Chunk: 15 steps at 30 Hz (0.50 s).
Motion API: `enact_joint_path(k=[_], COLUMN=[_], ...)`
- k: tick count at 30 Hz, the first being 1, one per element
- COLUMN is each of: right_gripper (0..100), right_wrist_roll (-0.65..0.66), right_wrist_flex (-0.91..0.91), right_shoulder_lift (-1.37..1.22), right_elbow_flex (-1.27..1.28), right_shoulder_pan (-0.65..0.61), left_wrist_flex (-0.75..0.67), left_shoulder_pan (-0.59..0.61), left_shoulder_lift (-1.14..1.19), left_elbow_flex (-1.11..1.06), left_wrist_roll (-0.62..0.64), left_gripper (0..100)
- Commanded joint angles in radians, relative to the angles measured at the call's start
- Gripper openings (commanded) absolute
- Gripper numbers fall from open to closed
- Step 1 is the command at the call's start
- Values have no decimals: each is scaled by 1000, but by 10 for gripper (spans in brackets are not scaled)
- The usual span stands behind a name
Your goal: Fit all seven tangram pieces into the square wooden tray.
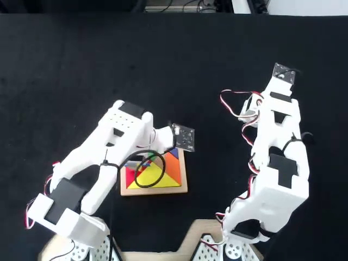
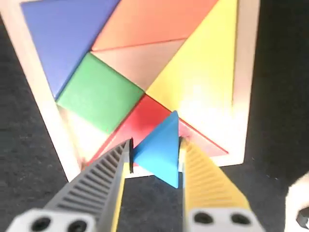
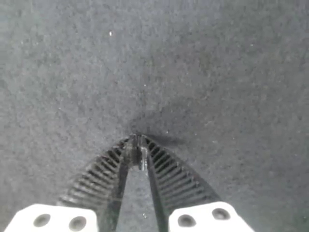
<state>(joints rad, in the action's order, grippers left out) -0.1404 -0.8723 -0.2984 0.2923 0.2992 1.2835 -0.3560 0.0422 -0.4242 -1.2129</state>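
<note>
Closest to you in the left wrist view, the left gripper (image 2: 154,145) pinches a small blue triangle (image 2: 159,150) by two edges, low and centre in the frame. Its tip hangs over the red piece (image 2: 140,123), just inside the near rim of the tray (image 2: 248,72). A pale patch (image 2: 79,133) left of the red piece looks like the open slot.

Let go here and the triangle probably lands on the red piece or catches the rim, since it is neither over that patch nor lying flat.

In the high view the left arm (image 1: 109,147) covers much of the tray (image 1: 155,191) at centre, so you can judge the fit from the wrist view alone.

The right gripper (image 3: 137,145) is pressed together over the black cloth (image 3: 193,58), well apart from the tray.
</note>
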Motion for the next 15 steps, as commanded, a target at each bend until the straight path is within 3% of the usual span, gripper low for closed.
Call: enact_joint_path(k=[1, 4, 15], right_gripper=[11, 11, 11], right_wrist_roll=[-11, -11, -9], right_wrist_flex=[15, 15, 17], right_shoulder_lift=[5, 5, 4], right_elbow_flex=[-38, -38, -39], right_shoulder_pan=[3, 2, 2], left_wrist_flex=[-49, -60, -43], left_shoulder_pan=[47, 77, 148], left_shoulder_lift=[-40, -41, -52], left_elbow_flex=[7, 7, 5], left_wrist_roll=[51, 58, 63], left_gripper=[218, 316, 321])
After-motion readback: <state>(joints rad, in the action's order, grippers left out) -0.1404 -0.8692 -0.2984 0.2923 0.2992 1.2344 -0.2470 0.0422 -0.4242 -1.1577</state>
